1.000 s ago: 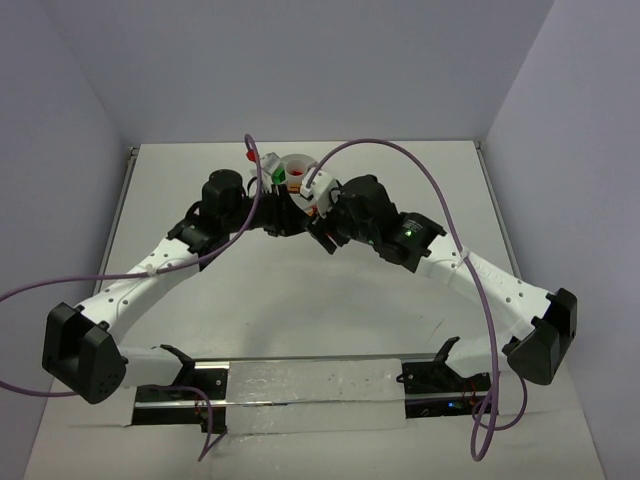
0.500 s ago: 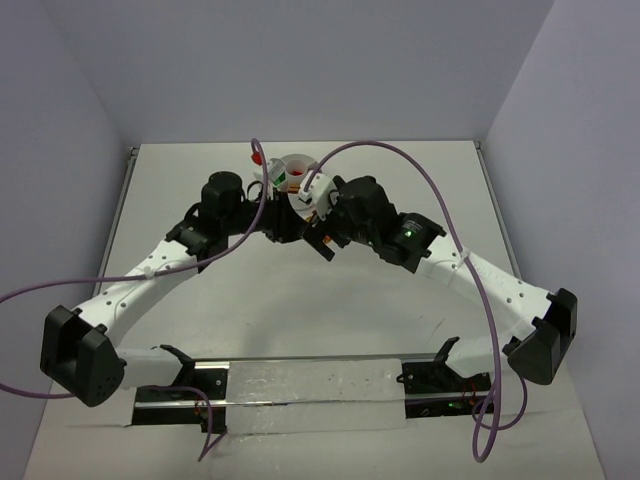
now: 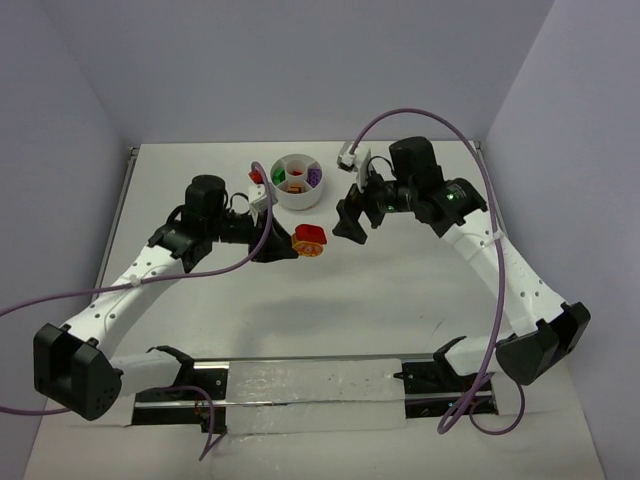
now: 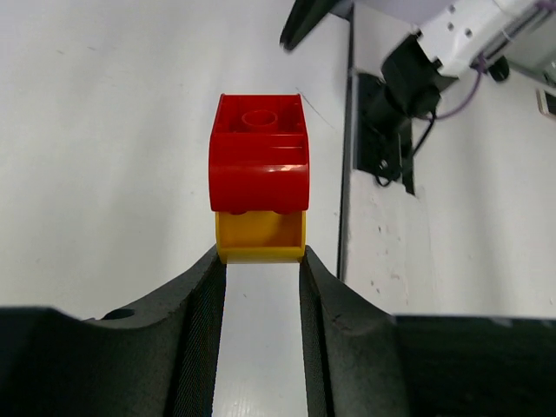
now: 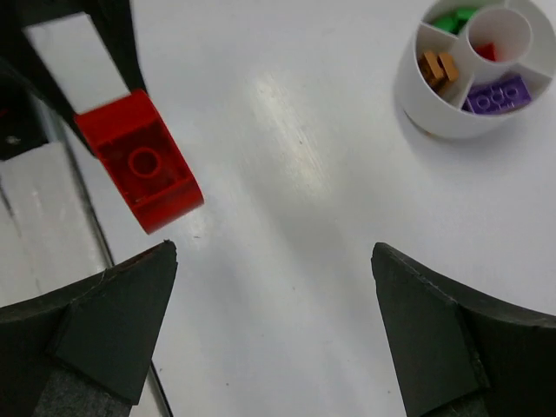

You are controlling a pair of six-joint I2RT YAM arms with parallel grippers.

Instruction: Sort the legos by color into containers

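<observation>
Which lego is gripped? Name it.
The joined red and yellow plastic bricks in the left gripper; the purple brick and brown bricks lie in the round white bowl.

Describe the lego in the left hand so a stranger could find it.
Find the white bowl at the far middle of the table. In front of it, the left hand grips two lego bricks joined together, a red one on a yellow one.

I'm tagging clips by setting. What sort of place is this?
Likely a robotics lab test bench: a left arm and right arm bolted to a white table, plain walls closing it in, purple cables trailing.
</observation>
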